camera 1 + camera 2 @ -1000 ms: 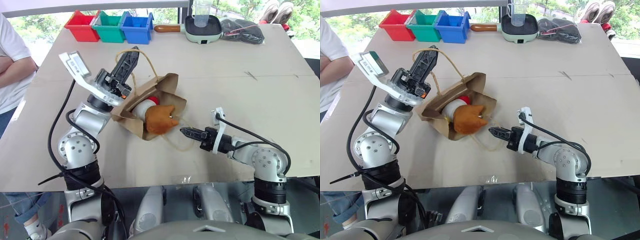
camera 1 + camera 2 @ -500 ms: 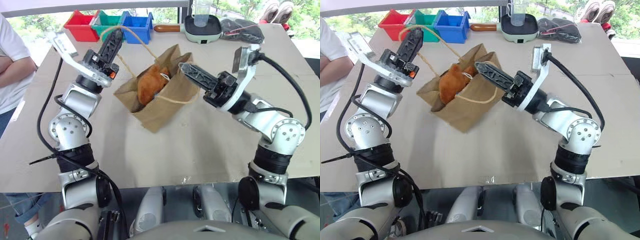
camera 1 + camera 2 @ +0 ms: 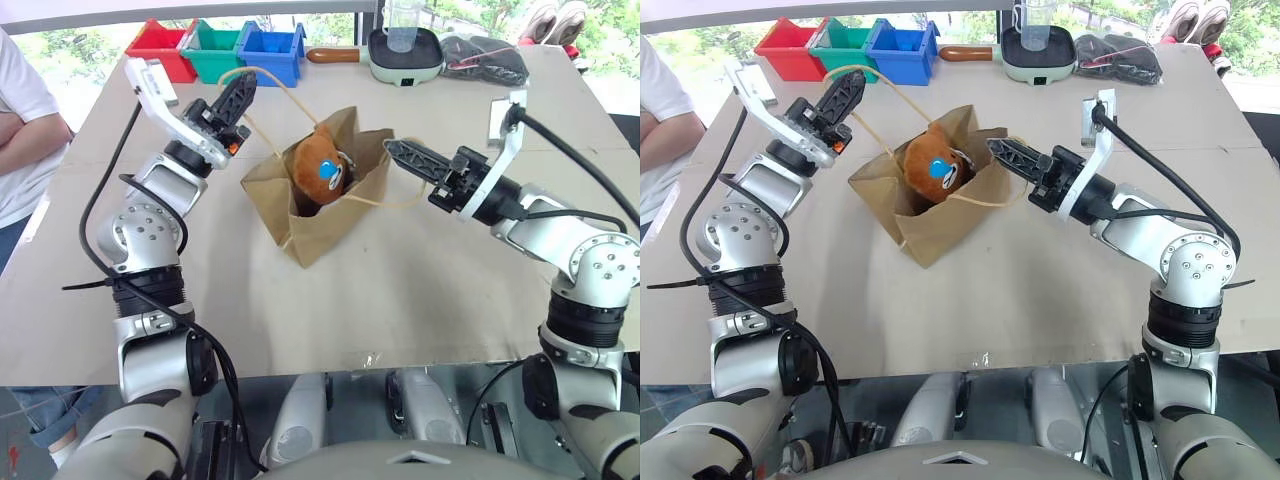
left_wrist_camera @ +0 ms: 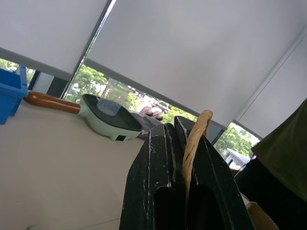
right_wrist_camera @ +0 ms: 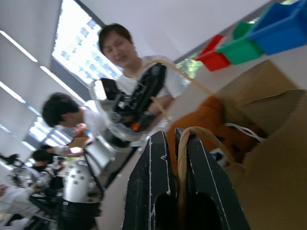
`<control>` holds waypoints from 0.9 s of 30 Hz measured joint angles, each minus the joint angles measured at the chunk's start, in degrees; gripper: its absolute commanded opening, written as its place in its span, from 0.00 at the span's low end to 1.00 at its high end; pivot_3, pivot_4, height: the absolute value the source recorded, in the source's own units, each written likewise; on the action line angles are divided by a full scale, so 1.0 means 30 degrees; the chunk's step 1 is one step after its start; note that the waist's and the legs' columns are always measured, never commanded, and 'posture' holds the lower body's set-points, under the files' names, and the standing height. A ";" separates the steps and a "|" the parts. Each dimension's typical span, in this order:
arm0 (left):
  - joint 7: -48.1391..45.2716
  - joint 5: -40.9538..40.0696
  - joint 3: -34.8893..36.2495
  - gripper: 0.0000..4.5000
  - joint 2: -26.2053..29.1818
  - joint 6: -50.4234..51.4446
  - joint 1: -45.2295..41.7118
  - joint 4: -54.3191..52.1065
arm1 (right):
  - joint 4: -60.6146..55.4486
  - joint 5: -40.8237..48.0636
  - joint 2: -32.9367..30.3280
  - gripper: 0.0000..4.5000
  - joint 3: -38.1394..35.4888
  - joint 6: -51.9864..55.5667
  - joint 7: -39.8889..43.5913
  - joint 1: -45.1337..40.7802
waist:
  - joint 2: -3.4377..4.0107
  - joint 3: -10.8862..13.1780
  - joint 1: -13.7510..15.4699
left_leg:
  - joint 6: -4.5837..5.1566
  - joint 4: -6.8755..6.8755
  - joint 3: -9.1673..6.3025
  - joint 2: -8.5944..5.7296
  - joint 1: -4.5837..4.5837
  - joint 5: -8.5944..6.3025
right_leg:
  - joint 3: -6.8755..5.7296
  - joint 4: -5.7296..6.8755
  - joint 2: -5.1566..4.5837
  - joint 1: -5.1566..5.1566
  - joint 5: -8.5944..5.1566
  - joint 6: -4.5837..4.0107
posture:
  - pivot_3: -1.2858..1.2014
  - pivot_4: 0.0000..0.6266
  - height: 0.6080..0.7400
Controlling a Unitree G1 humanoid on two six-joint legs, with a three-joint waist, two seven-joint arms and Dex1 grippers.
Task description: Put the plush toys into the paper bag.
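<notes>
The brown paper bag (image 3: 335, 215) stands in the middle of the table with its mouth up and tilted toward me. An orange-brown plush toy (image 3: 320, 165) with a blue patch sits inside the mouth, its top showing above the rim. My left gripper (image 3: 243, 85) is raised at the bag's left, shut on one tan cord handle (image 4: 195, 139). My right gripper (image 3: 395, 150) is raised at the bag's right, shut on the other cord handle (image 5: 181, 158). The left cord runs nearly straight from the fingers down to the bag; the right cord is slack and bowed.
Red (image 3: 160, 42), green (image 3: 215, 45) and blue (image 3: 270, 48) bins line the table's far edge. Beside them are a pale green pan (image 3: 405, 55) holding a clear cup and a dark bundle (image 3: 485, 60). A person in a white shirt (image 3: 20, 120) stands at the table's left.
A second ago the bag lay on its side, my right gripper low beside it. My right gripper has since lifted its handle, the bag has come upright, and the orange toy has slid inside.
</notes>
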 measured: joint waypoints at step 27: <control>-1.0508 0.1175 -0.0120 1.00 0.4337 -0.0135 0.8709 -0.4108 | -0.4211 -0.6787 -0.7530 0.02 0.4142 -0.1719 0.8353 0.4267 | 0.0005 0.0018 0.0047 | 0.0002 -0.0072 0.0016 0.0045 0.0021 -0.0001 | 0.0018 -0.0100 0.0004 0.0005 -0.0001 -0.0003 | 0.52 0.24 1.00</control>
